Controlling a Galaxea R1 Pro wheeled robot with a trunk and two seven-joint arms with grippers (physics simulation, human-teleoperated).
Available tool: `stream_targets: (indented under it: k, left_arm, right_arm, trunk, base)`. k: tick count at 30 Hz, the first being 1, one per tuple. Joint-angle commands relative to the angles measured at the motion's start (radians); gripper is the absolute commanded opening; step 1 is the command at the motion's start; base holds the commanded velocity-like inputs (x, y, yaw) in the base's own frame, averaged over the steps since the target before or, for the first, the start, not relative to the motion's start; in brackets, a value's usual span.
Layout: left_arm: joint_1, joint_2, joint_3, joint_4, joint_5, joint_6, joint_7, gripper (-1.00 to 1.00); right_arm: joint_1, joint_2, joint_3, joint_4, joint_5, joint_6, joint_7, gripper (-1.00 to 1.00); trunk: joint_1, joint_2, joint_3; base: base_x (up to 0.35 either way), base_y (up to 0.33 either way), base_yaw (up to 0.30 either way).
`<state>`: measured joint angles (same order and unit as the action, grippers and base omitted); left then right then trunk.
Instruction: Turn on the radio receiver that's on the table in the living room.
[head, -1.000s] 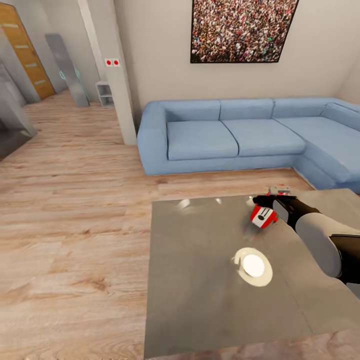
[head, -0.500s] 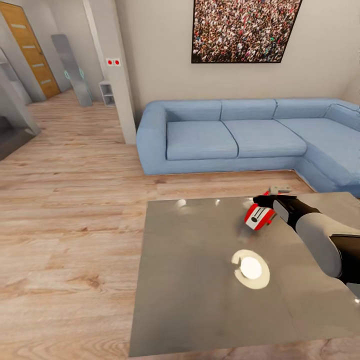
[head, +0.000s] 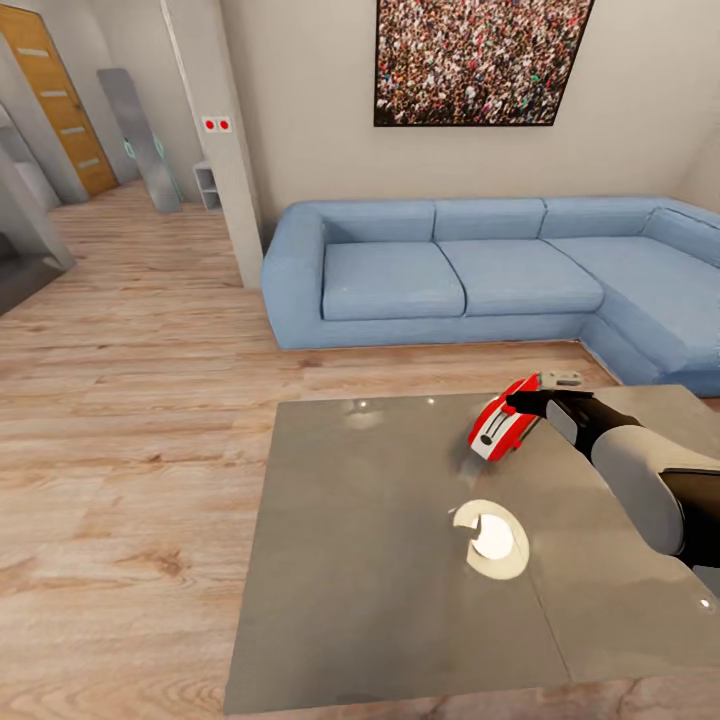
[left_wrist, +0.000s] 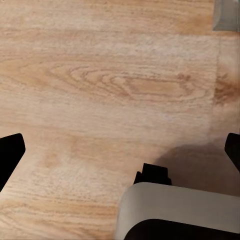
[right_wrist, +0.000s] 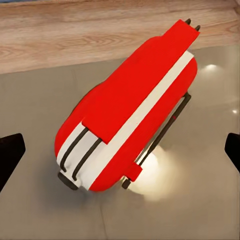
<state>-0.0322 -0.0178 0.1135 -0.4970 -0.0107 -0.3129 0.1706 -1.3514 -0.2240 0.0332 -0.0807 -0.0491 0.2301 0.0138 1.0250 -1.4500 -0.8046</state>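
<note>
A: Where the glossy grey rectangular table (head: 400, 600) meets its far right part, what lies there?

B: The small red radio receiver with the white edge band (head: 503, 422). It is tilted, one end lifted off the table top, its long side pointing away toward the far right. In the right wrist view the radio receiver (right_wrist: 127, 112) shows dark slots and a knob at its lower end, and a bright reflection sits on the table (right_wrist: 40, 200) just under it.

A: And the right gripper?

B: The black right gripper (head: 528, 402) is at the radio receiver's far right end, touching or just beside it. In the right wrist view its fingertips (right_wrist: 11, 155) sit wide apart at the picture's two edges, with the red box between them and untouched, so the jaws are spread and hold nothing.

A: The left gripper?

B: The left gripper (left_wrist: 120, 155) hangs over the light wood plank floor (left_wrist: 100, 85), fingers spread, nothing held.

A: What else is around?

B: A round white lamp reflection (head: 492, 540) on the table's near middle, a blue sectional sofa (head: 480, 275) beyond the table, and a framed crowd picture (head: 480, 60) on the beige wall above it.
</note>
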Motion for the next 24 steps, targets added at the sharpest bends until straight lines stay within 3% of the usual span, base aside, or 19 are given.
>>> stream_targets:
  k: [1,10,24]
  left_arm:
    - [0.0,0.0,0.0,0.0,0.0,0.0,0.0,1.0]
    - [0.0,0.001,0.0,0.0,0.0,0.0,0.0,1.0]
    - [0.0,0.001,0.0,0.0,0.0,0.0,0.0,1.0]
  right_arm:
    - [0.0,0.0,0.0,0.0,0.0,0.0,0.0,1.0]
    - [0.0,0.0,-0.001,0.001,0.0,0.0,0.0,1.0]
    - [0.0,0.0,-0.001,0.001,0.004,0.0,0.0,1.0]
  trunk:
    - [0.0,0.0,0.0]
    - [0.0,0.0,0.0]
    - [0.0,0.0,0.0]
  base:
    - [0.1,-0.009,0.0]
    - [0.219,-0.003,0.0]
    - [0.024,0.0,0.0]
